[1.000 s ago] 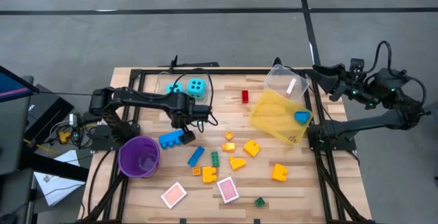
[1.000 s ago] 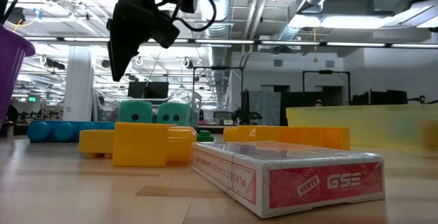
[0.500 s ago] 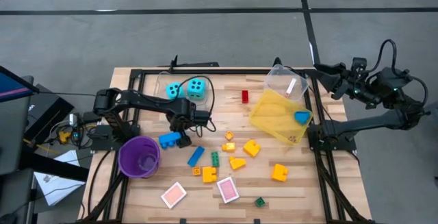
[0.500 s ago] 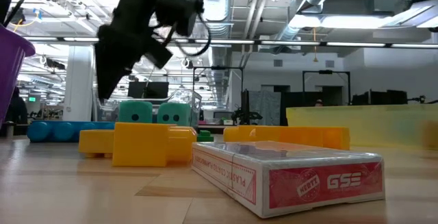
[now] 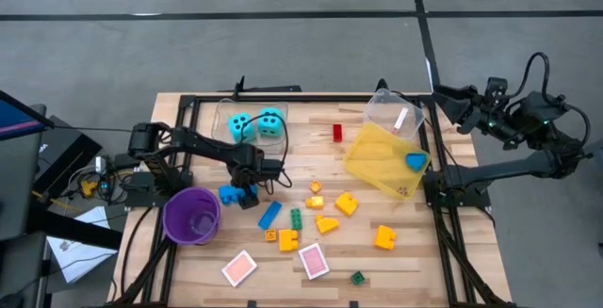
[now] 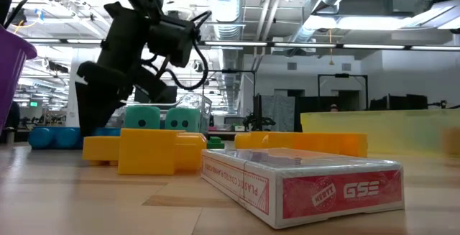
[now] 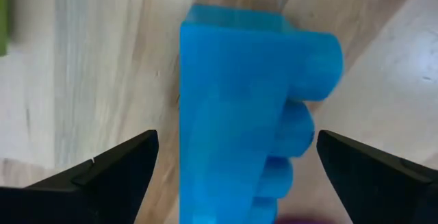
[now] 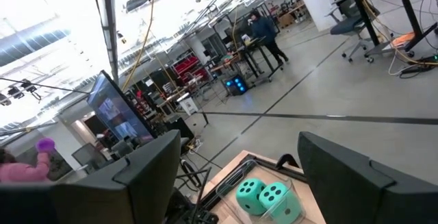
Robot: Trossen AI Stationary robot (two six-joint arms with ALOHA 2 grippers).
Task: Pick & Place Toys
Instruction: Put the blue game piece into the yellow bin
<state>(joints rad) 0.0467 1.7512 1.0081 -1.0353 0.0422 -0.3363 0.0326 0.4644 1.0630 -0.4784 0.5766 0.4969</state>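
Observation:
A long blue brick (image 5: 229, 193) lies flat on the table beside the purple cup (image 5: 192, 216); it fills the left wrist view (image 7: 239, 121). My left gripper (image 5: 247, 195) is open, low over the brick's right end, pointing down, with one finger on each side of the brick. My right gripper (image 5: 441, 104) is open and empty, raised beyond the table's right edge. Two cyan dice (image 5: 256, 123) sit at the far left. Yellow, orange, green and blue bricks (image 5: 325, 212) and two pink cards (image 5: 314, 261) lie in the middle and near part.
A yellow bin (image 5: 386, 162) lies tilted at the right with a blue piece (image 5: 415, 161) inside and a clear container (image 5: 396, 115) behind it. A red brick (image 5: 337, 132) lies at the far middle. In the low view a card box (image 6: 302, 185) and a yellow brick (image 6: 147, 151) stand close.
My left gripper has gone down and toward the table's near-left, from above the right end of the blue brick by the purple cup to low over it, and has turned only slightly. The blue brick has stayed in place.

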